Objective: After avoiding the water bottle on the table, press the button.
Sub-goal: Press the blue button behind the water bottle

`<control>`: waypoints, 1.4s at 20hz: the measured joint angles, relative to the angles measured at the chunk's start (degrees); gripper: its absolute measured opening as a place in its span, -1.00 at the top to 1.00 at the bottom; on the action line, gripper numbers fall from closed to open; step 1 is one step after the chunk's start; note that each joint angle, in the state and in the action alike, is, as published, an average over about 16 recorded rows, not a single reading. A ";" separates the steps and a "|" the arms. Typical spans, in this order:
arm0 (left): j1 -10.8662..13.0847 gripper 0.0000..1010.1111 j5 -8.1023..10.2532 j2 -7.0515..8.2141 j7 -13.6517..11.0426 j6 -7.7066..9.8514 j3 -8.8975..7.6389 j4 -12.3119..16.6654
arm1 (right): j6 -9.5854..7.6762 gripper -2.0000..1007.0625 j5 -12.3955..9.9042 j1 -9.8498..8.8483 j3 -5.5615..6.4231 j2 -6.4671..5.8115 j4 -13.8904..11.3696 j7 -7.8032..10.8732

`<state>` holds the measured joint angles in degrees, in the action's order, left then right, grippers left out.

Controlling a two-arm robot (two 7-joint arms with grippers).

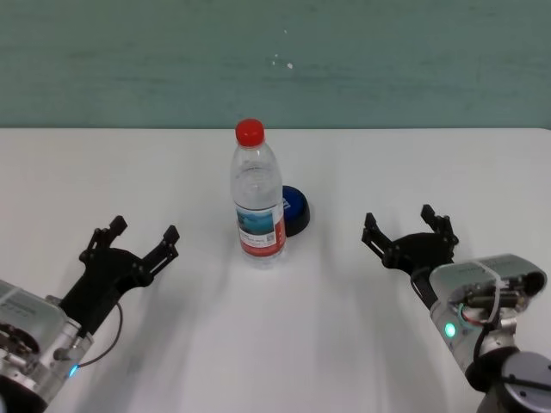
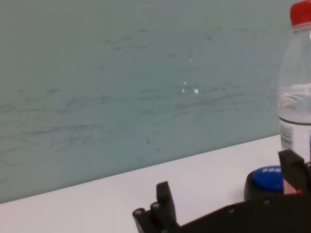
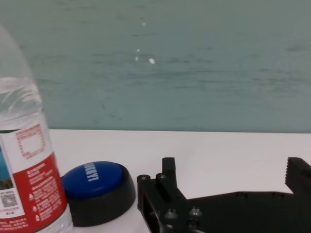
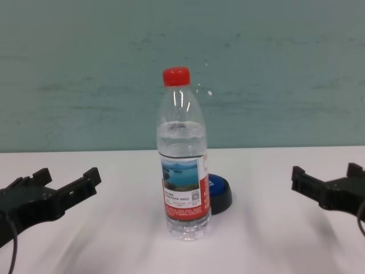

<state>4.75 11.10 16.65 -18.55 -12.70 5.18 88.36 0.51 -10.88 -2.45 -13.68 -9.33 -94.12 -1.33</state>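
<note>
The water bottle (image 1: 256, 196) stands upright at the middle of the white table (image 1: 284, 344), red cap on top. The blue button (image 1: 295, 209) sits just behind it, to its right, partly hidden by it. The bottle (image 4: 183, 160) and the button (image 4: 219, 191) also show in the chest view. My left gripper (image 1: 144, 232) is open and empty, left of the bottle and nearer to me. My right gripper (image 1: 407, 227) is open and empty, right of the button. The right wrist view shows the button (image 3: 97, 187) beside the bottle (image 3: 24, 165).
A teal wall (image 1: 275, 60) runs along the table's far edge. The left wrist view shows the button (image 2: 268, 179) and the bottle (image 2: 296, 87) beyond my left fingers (image 2: 163, 201).
</note>
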 joint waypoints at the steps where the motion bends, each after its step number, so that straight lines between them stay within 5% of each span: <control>1: -0.03 -1.00 -0.02 -0.01 0.02 0.00 -0.02 -0.03 | -0.29 -0.99 0.02 0.22 0.17 -0.02 0.05 0.34; 12: -0.23 -1.00 -0.21 -0.12 0.22 -0.04 -0.18 -0.25 | -3.30 -0.99 1.23 4.37 2.04 0.16 3.08 4.32; 28: -0.31 -1.00 -0.25 -0.15 0.28 -0.05 -0.22 -0.33 | -4.96 -0.99 3.44 11.89 3.41 0.90 10.61 9.40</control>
<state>4.44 10.85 16.50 -18.27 -12.75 4.95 88.03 -4.46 -7.44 9.43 -10.27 -8.43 -83.51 8.07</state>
